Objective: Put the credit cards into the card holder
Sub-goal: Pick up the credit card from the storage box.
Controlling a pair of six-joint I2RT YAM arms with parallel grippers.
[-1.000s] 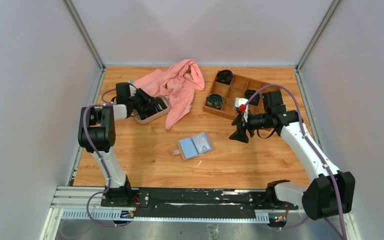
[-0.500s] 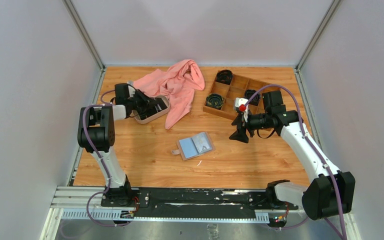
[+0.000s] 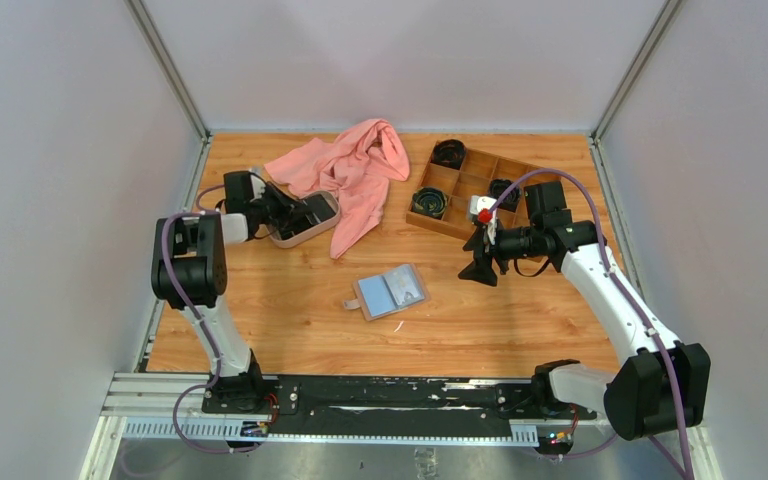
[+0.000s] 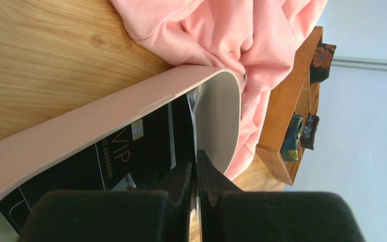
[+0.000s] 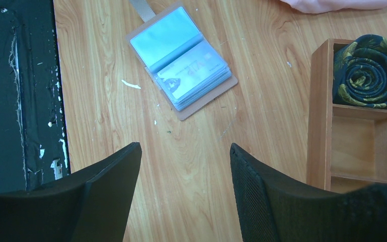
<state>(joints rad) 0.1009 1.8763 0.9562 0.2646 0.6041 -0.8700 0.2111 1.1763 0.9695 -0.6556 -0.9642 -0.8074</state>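
The card holder (image 3: 393, 292) lies open on the wooden table, its grey-blue pockets up and a card showing inside (image 5: 181, 65). Black credit cards (image 4: 131, 151), one marked VIP, lie in the oval pink-beige tray (image 4: 106, 121) at the back left (image 3: 305, 225). My left gripper (image 4: 196, 161) reaches into that tray and is shut on the thin edge of one credit card (image 4: 195, 136), which stands edge-on between the fingers. In the top view the left gripper (image 3: 278, 205) sits at the tray's left end. My right gripper (image 5: 185, 148) hovers open over bare wood, to the right of the card holder (image 3: 480, 268).
A pink cloth (image 3: 355, 175) lies crumpled behind and beside the tray, touching its far end. A brown wooden compartment box (image 3: 470, 190) with rolled ties (image 5: 368, 70) stands at the back right, close to my right gripper. The black base rail (image 5: 20, 101) runs along the near edge.
My left gripper's fingers have closed on a card in the tray, and its wrist has shifted slightly left. The right arm has not moved.
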